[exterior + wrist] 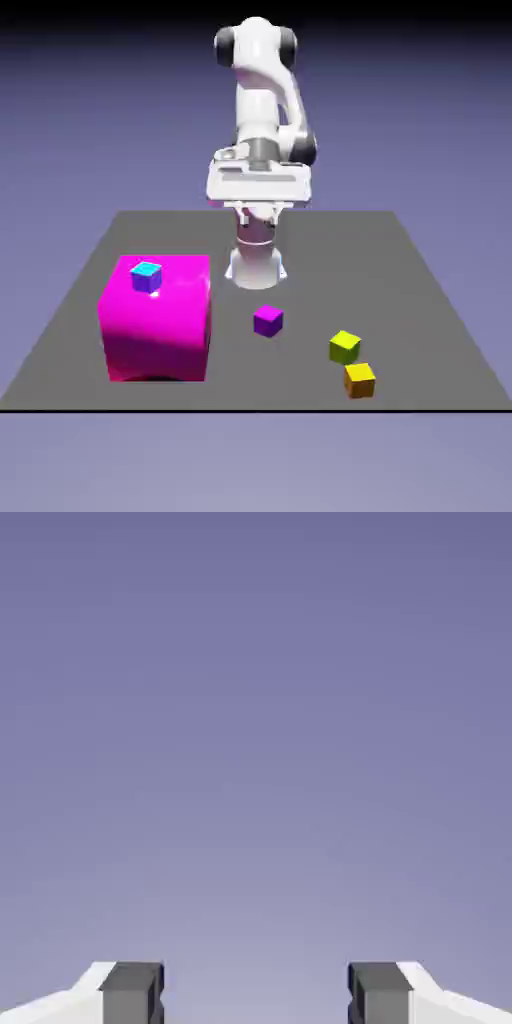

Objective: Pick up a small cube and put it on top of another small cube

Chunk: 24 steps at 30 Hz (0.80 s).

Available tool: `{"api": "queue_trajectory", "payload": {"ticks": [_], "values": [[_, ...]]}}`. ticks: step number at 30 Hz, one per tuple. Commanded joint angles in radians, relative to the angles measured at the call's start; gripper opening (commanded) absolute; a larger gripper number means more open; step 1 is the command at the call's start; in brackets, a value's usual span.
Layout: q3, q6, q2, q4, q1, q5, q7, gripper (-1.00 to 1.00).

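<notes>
blue-violet backdrop fills the space behind and below a dark grey table in the exterior view, darkening toward the top. the white arm rises from its base near the table's far edge, and its gripper hangs high in front of the base, well apart from every block. on the exterior view's right, near the table's front edge, sits the orange cube, its top face a yellower orange. just behind it, slightly toward the exterior view's left, is the lime cube, turned at an angle and about the same size. whether those two touch is hard to tell. a purple cube sits near the middle of the table, between the lime cube and a big magenta block on the exterior view's left. the block has a rounded, shiny front, and a small blue cube with a cyan top shows against its upper part.

in the hand view, plain backdrop fills nearly everything, paler toward the bottom. the two grey fingertips stand at the bottom edge, wide apart, with only backdrop between them, so the gripper is released and holds nothing.
</notes>
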Motion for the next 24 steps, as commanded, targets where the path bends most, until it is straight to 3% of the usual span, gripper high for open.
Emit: {"api": "queue_trajectory", "payload": {"ticks": [1, 24], "values": [[0.014, -0.037, 0.036, 0.036, 0.000, -0.007, 0.009, 0.00], [0.336, -0.891, 0.858, 0.870, -0.011, -0.172, 0.227, 0.00]]}}
